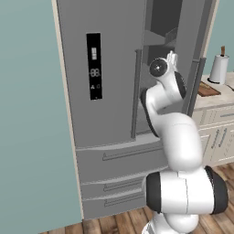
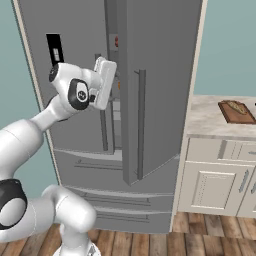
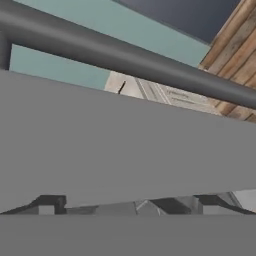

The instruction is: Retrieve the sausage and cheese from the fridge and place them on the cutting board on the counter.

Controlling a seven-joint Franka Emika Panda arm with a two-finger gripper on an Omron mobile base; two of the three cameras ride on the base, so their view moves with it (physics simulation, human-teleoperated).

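With the fridge point(image 2: 150, 75) right door ajar and nothing retrieved, the released jaws sit against that door's edge, needing to swing it wider before reaching the reddish item point(image 2: 116, 41) inside beyond them.

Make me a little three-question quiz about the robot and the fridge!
1. True or false: the fridge's right door is swung open.
2. Where is the cutting board? A) on the floor B) on the counter C) inside the fridge
3. Fill in: the gripper sits by the fridge opening with its jaws ____.

Key: 1 true; 2 B; 3 open
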